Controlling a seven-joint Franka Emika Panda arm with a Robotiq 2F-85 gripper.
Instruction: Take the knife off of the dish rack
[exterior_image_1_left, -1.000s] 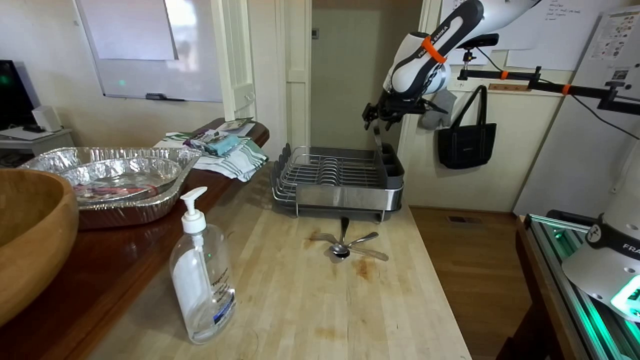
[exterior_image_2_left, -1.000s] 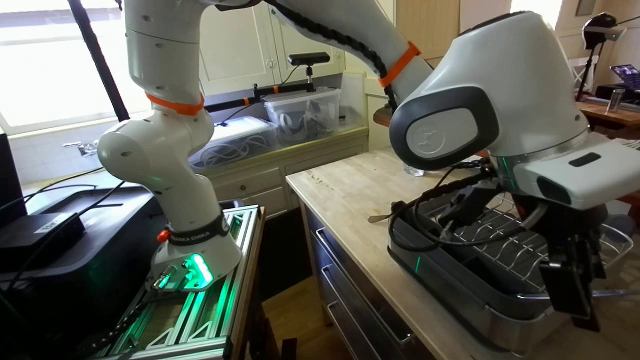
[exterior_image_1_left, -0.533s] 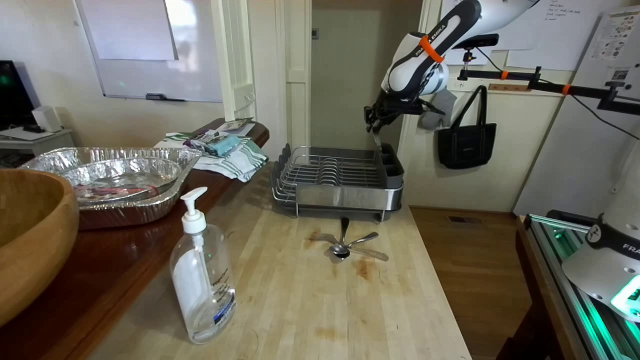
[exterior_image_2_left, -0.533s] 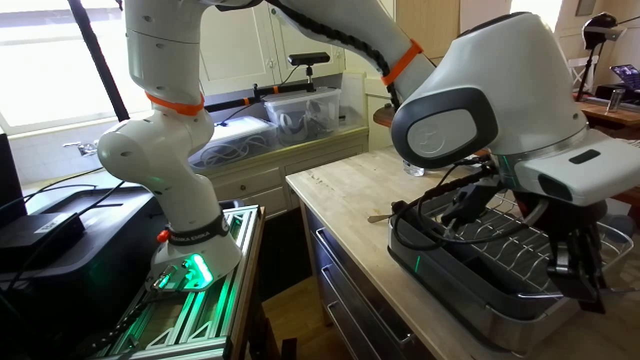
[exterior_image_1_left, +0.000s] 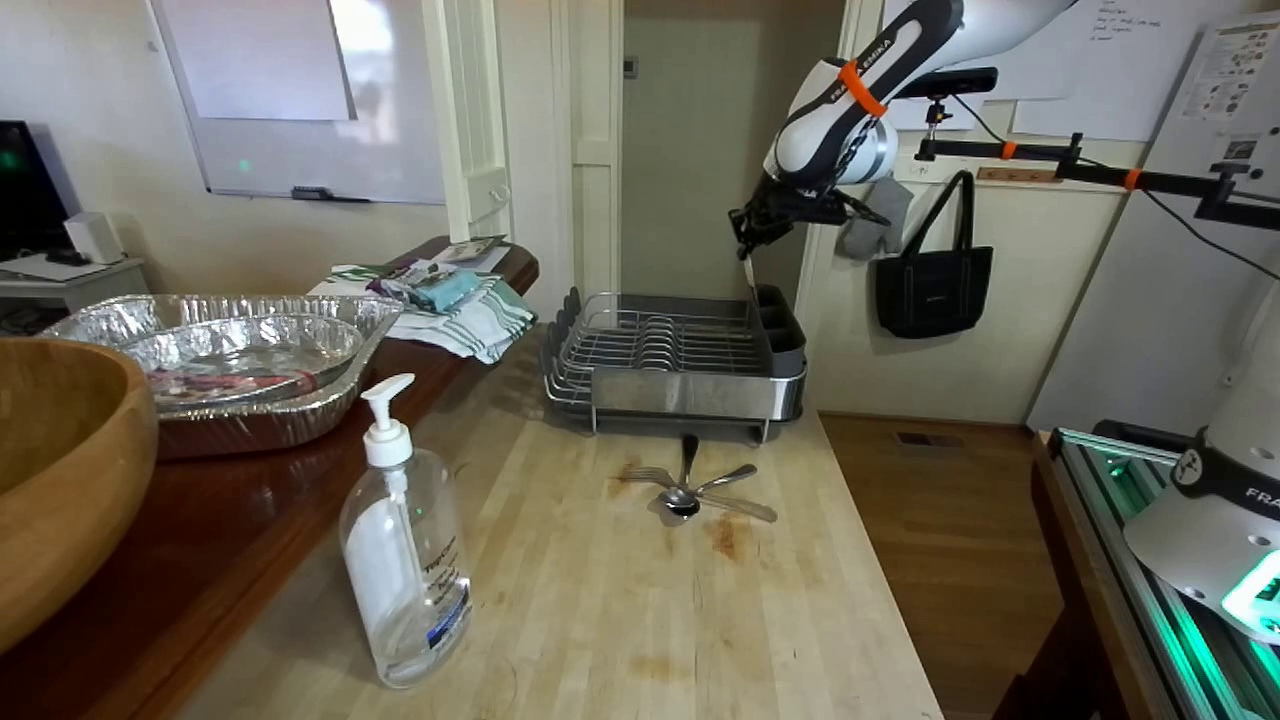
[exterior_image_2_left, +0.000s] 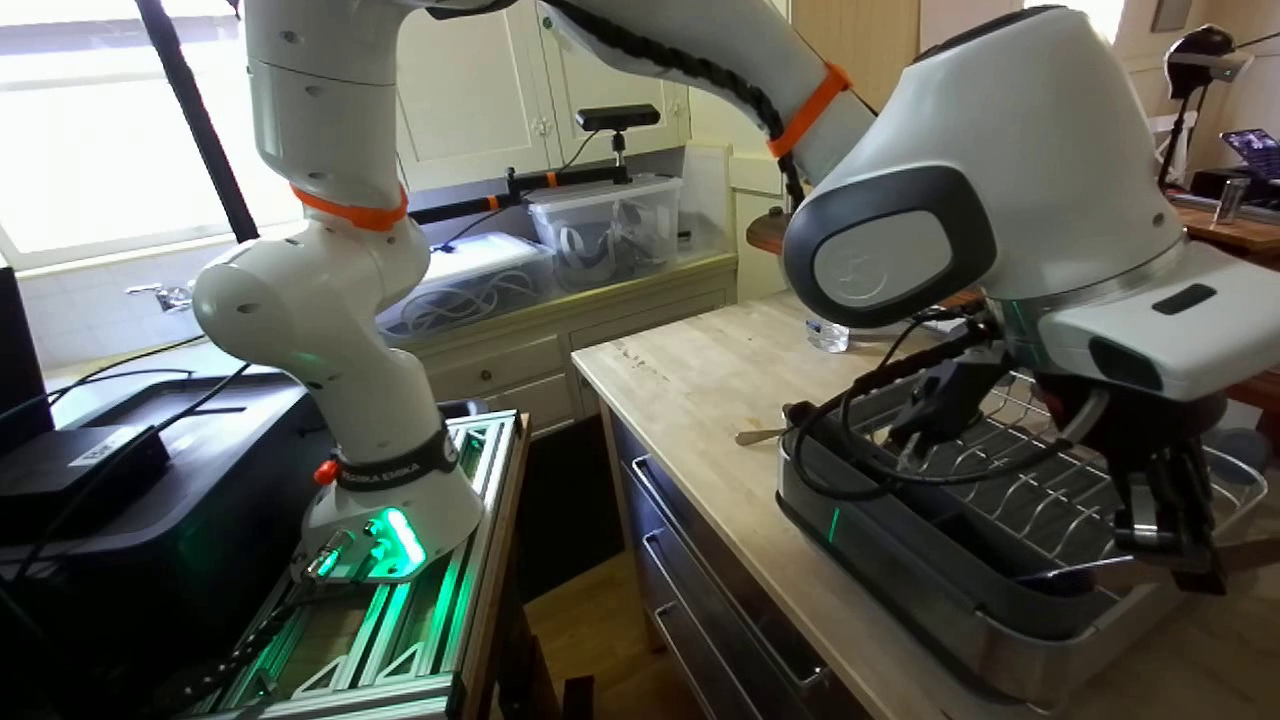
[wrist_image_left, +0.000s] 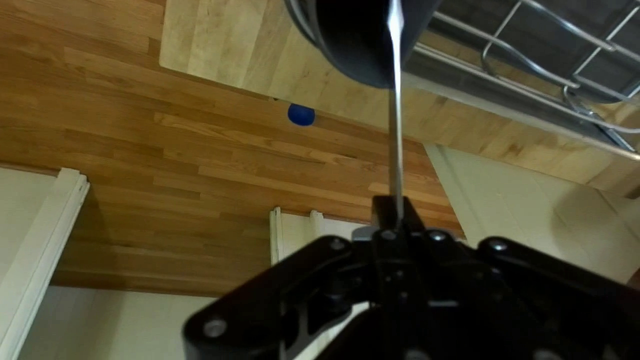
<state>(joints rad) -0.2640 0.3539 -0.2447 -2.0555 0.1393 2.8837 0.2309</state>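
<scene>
On the left, the bottle (exterior_image_1_left: 405, 570) was found unmoved. At centre the loose cutlery (exterior_image_1_left: 681, 500) was seen undisturbed before the rack (exterior_image_1_left: 695, 397). And there, rightward, the change: the jaws of the gripper (exterior_image_1_left: 743, 252), spread a second earlier, were now clamped tight on the knife (wrist_image_left: 395, 125)! Its lean had been shifted, its lower end still at the rack's dark caddy (exterior_image_1_left: 785, 350).

Our wrist view's top edge cuts off the knife (wrist_image_left: 395, 130).
In an exterior view the dish rack (exterior_image_1_left: 690, 397) hides its lower end from us; the wooden bowl (exterior_image_1_left: 70, 510) runs off at left.
</scene>
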